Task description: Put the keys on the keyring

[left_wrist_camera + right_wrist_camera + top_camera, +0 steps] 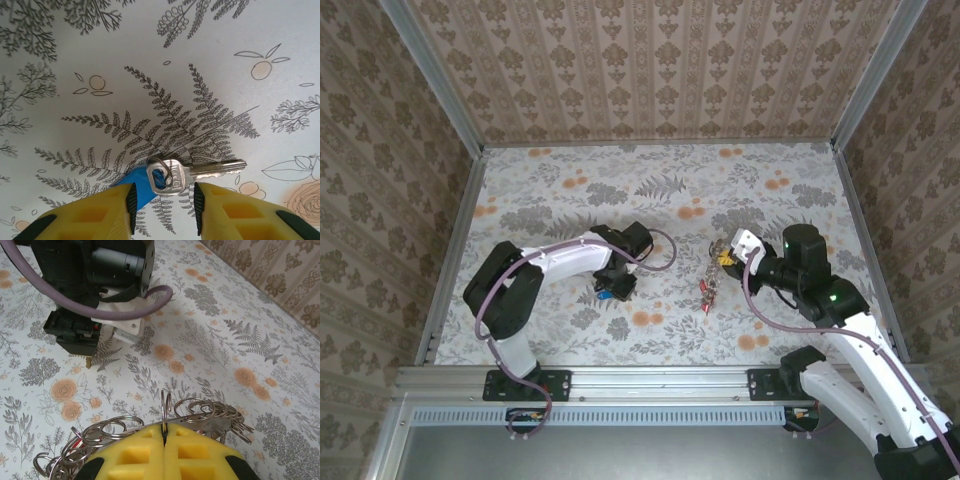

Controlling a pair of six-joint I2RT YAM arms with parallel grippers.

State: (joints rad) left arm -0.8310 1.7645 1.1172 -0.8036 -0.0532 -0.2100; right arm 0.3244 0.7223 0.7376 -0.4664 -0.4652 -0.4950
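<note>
A silver key (200, 172) lies flat on the table, with a small split ring (161, 170) and a blue tag (135, 186) at its head. My left gripper (164, 210) is open low over it, a yellow finger on either side of the key's head and not touching it; from above the left gripper (612, 287) is seen over the blue tag (606, 294). My right gripper (164, 434) is shut on the keyring (210, 420), which is seen edge-on with several split rings threaded on it. A bunch of split rings with a few small red pieces hangs below the right gripper (726, 256).
The table (570, 190) has a floral cloth, is walled on three sides and has metal rails along its edges. In the right wrist view the left arm's wrist (90, 295) and its purple cable (130, 310) hang close ahead, just above the table.
</note>
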